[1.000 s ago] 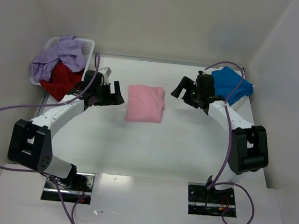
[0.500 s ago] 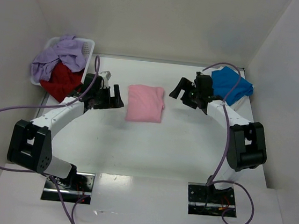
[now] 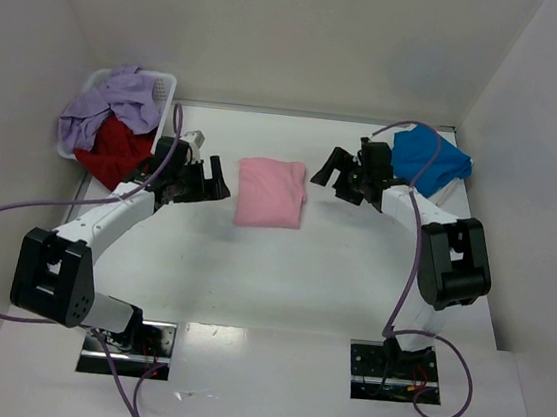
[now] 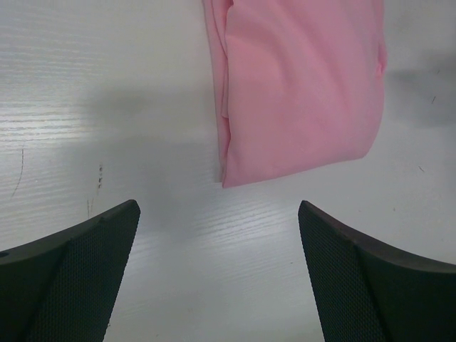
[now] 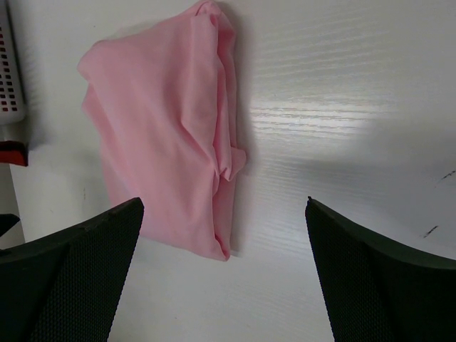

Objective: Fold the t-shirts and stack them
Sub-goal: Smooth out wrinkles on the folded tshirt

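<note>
Top external view: the white counter carries four garments. The white basket sits at the far left corner with the lavender t-shirt heaped over its rim and the red t-shirt spilling out just below it; both are crumpled and unfolded. The blue t-shirt lies at the far right corner as a compact bundle, partly hidden by the right arm and its cable, so we cannot tell how neat its fold is. The pink t-shirt lies mid-counter as a folded rectangle, well apart from the blue one. Our judgement: one shirt is clearly folded and a second probably is. Nothing is stacked yet, and the two at the basket are untouched, so the task is roughly half done at best. Left to do: bring pink and blue together, then fold and add red and lavender. The left claw hovers just beside the pink shirt's left edge, jaws spread fully wide, holding nothing. Its wrist view shows bare counter between the fingers and the pink t-shirt ahead, untouched. The right claw hovers near the shirt's right edge, equally wide and empty. Its wrist view shows the pink t-shirt below, with no contact that we can see.
</note>
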`<act>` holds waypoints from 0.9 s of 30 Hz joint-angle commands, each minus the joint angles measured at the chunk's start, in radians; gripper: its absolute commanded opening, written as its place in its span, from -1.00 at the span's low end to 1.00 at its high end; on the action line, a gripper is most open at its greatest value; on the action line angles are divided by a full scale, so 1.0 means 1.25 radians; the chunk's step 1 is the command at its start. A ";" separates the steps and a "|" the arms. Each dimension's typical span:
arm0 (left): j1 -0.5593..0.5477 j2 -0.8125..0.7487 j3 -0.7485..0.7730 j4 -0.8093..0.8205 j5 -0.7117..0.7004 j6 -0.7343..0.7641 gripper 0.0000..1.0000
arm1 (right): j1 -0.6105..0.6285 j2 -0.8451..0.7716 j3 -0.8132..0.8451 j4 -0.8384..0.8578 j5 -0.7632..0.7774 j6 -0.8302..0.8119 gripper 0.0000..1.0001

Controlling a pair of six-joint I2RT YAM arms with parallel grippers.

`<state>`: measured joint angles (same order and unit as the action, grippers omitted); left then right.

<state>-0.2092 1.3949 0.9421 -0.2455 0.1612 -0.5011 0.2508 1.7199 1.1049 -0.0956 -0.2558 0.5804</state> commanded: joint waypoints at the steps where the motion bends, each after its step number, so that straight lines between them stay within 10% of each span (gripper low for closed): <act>1: 0.002 -0.035 -0.008 0.026 0.002 -0.013 1.00 | 0.004 0.022 -0.004 0.063 -0.038 0.019 1.00; 27: 0.002 0.019 0.007 0.025 0.040 0.002 1.00 | 0.047 0.238 0.085 0.134 -0.117 0.068 1.00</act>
<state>-0.2092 1.4277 0.9421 -0.2405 0.1898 -0.5018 0.2787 1.9739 1.1790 0.0467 -0.3943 0.6598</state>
